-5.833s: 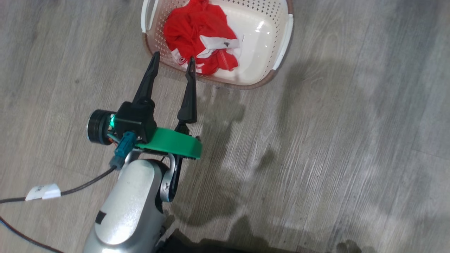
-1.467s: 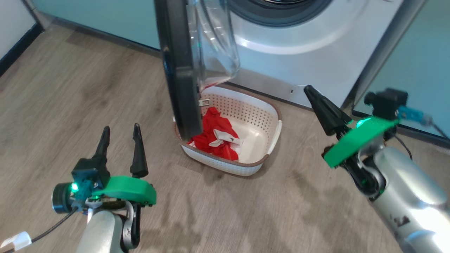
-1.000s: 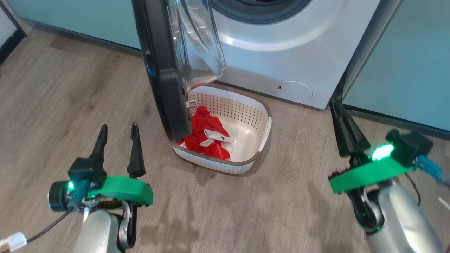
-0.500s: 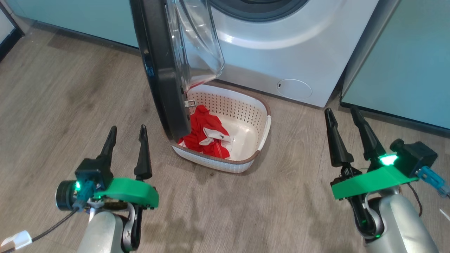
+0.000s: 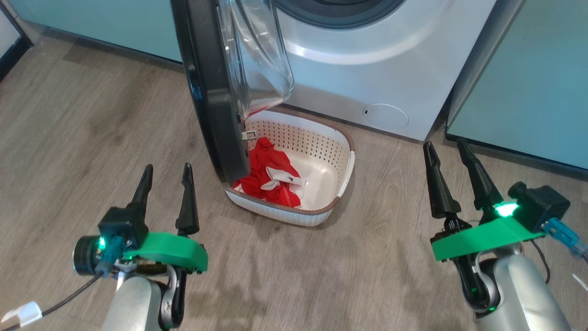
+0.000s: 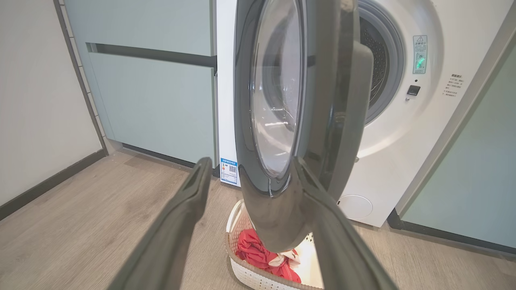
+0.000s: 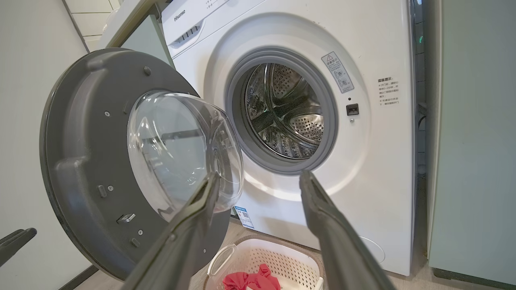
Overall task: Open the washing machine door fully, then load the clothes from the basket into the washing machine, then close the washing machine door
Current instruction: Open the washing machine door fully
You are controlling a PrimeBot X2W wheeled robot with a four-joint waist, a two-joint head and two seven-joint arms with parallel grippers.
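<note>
clothes: red bundle in the left half of the basket, on the floor just in front of the washing machine.
door: swung out edge-on, hanging over the basket's left rim and part of the clothes; judged not fully open.
left gripper: fingers wide, empty, near left, apart from the door.
right gripper: fingers wide, empty, near right, apart from the basket.
risk: reaching for the clothes now could knock the door's low edge and swing it shut or shove the basket.
risk: lifted fabric may snag on the latch.
</note>
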